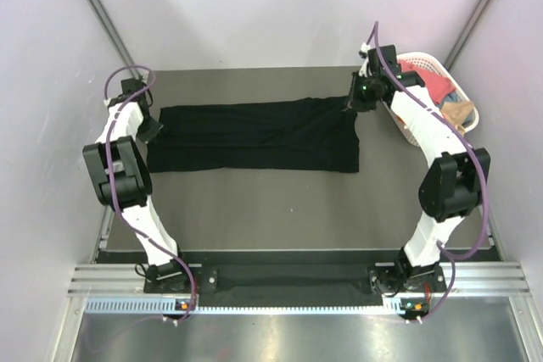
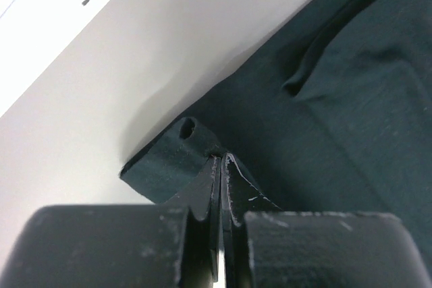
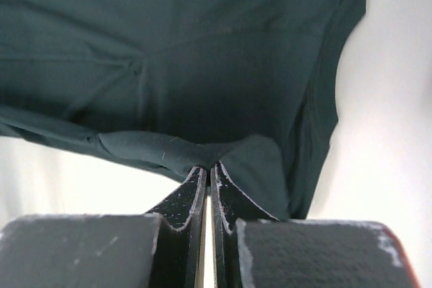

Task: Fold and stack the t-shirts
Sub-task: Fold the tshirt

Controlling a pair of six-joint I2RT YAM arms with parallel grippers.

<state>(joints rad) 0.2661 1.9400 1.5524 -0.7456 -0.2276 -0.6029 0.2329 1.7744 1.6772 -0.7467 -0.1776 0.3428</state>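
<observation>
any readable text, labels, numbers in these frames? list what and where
No readable text in any view.
black t-shirt: plain in all three views, no print or tag showing.
white basket: no label visible.
front rail: fine slotted strip with small orange spots, too small to tell whether anything is printed.
Arms: no legible markings.

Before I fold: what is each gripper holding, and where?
Both pinch the black t-shirt: left gripper at its left edge, right gripper at its far-right corner.
</observation>
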